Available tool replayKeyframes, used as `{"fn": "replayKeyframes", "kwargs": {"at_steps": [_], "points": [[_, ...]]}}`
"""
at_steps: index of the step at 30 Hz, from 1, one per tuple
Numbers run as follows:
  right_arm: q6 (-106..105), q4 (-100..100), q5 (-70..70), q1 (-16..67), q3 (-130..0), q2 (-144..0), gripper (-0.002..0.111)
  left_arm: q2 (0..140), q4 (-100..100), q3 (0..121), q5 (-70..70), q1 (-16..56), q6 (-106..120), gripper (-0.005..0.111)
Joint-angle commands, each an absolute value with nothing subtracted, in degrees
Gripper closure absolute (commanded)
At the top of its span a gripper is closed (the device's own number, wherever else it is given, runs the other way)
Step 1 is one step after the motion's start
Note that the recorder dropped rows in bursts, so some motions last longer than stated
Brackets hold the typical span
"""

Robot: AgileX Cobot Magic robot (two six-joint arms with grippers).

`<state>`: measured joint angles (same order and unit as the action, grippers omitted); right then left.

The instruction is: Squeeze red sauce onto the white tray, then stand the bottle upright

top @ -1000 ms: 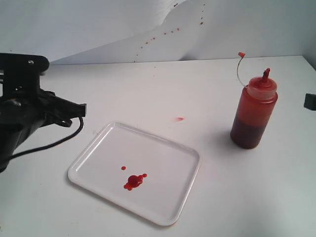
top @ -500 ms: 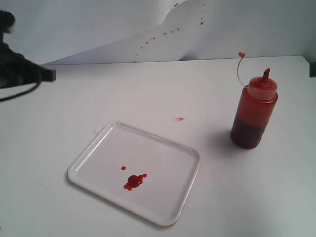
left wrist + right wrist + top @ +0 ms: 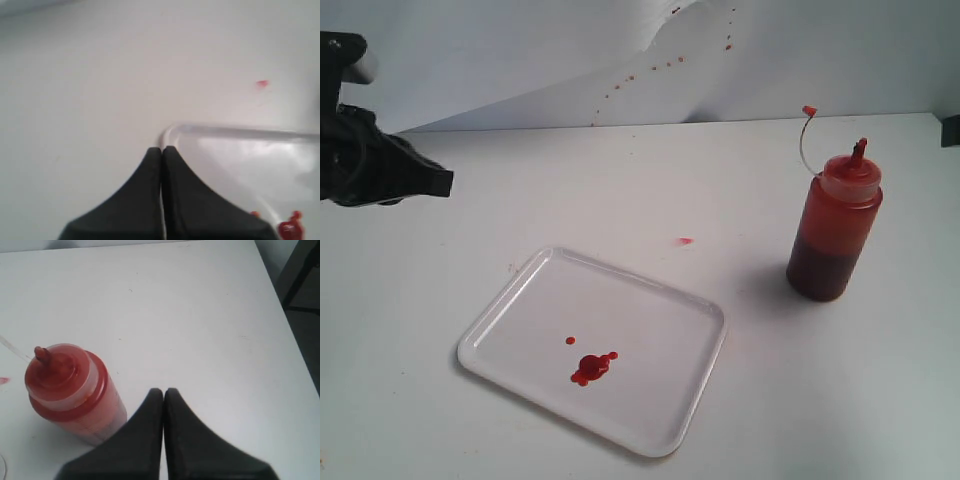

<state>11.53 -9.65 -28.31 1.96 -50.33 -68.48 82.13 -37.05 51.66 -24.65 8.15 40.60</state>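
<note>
The bottle [image 3: 835, 228] stands upright on the table at the right, nozzle up, with its tether and small red cap [image 3: 809, 110] curving above it. It shows from above in the right wrist view [image 3: 70, 390]. A blob of red sauce [image 3: 592, 367] lies on the white tray [image 3: 650, 410] near the front. A corner of the tray [image 3: 240, 150] and some red sauce [image 3: 289, 229] show in the left wrist view. My left gripper [image 3: 162, 149] is shut and empty, raised at the far left [image 3: 438, 184]. My right gripper [image 3: 163, 390] is shut and empty beside the bottle, apart from it.
A faint pink smear [image 3: 685, 241] marks the table between tray and bottle. Tiny red specks [image 3: 655, 68] dot the white backdrop. The table's right edge [image 3: 287, 330] runs close to my right gripper, with a dark frame beyond it.
My left arm has pulled back from beside the tray to the far left edge and risen. The bottle, tray and sauce have not moved.
</note>
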Motion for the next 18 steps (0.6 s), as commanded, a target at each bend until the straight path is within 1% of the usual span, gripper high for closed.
{"fn": "replayKeyframes", "kwargs": {"at_steps": [1,3,4,6,9,10,13,15,18], "points": [[10.9,-9.9,-31.4,2.1,-51.0,-68.5,0.108,82.1,1.9,56.4,-31.9,7.9,2.4,0.107],[10.6,-9.9,-36.5,2.1,-52.7,-69.2,0.108,82.1,18.6,60.6,-41.1,7.9,-15.1,0.107],[10.6,-9.4,-39.1,2.1,-54.4,-69.8,0.108,82.0,22.6,62.0,-44.4,7.9,-19.3,0.107],[9.8,-7.5,-45.5,2.1,-58.1,-71.4,0.108,81.7,26.7,64.8,-50.8,7.9,-20.6,0.107],[5.0,-3.8,-52.7,2.1,-62.3,-73.2,0.108,81.4,24.2,66.6,-55.0,7.9,-15.1,0.107],[3.3,-2.3,-56.1,2.0,-63.5,-74.2,0.108,81.4,20.3,66.6,-57.0,7.3,-11.1,0.107],[3.1,-2.2,-57.9,1.9,-63.4,-75.1,0.108,81.7,10.1,66.6,-59.9,3.2,-6.1,0.107],[3.1,-2.4,-58.1,1.9,-62.6,-75.2,0.108,81.5,4.1,66.6,-62.1,-1.7,-2.2,0.107],[3.1,-2.3,-59.9,1.9,-62.4,-75.2,0.108,79.8,4.0,66.5,-61.9,-2.9,-1.5,0.107]]}}
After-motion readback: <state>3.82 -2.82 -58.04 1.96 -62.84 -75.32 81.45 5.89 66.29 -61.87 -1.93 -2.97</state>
